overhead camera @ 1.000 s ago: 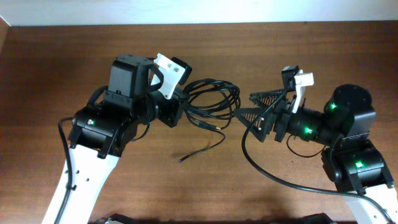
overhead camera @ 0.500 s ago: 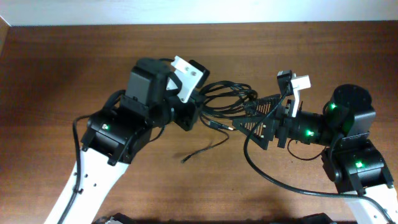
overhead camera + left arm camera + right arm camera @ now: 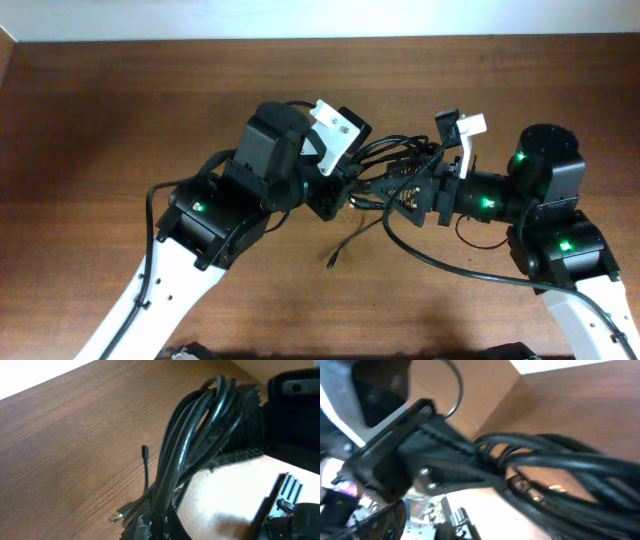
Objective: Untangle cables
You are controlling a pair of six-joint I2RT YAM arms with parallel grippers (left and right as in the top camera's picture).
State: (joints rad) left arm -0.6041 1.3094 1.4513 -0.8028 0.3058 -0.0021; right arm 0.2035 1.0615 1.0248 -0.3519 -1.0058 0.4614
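Note:
The cables (image 3: pixel 392 158) are a bunch of thin glossy black cords stretched between my two grippers above the table. My left gripper (image 3: pixel 347 192) is shut on one end of the bunch; in the left wrist view the cables (image 3: pixel 192 445) run up from its jaws (image 3: pixel 159 527). A metal plug end (image 3: pixel 116 519) sticks out beside them. One loose cable end (image 3: pixel 340 250) trails down onto the table. My right gripper (image 3: pixel 404 190) is open, with its ridged black fingers (image 3: pixel 243 435) on either side of the bunch. In the right wrist view the cables (image 3: pixel 560 462) fill the frame beside my left gripper's finger (image 3: pixel 442 450).
The brown wooden table (image 3: pixel 120 110) lies below, with a pale wall along its far edge. The right arm's own thick black wire (image 3: pixel 440 270) loops over the table in front of the right arm. The two arms are very close together at the middle.
My left gripper has carried the bunch of cables to the right, towards my right gripper. My right gripper has barely moved, but its fingers now flank the bunch. The loose end dragged right.

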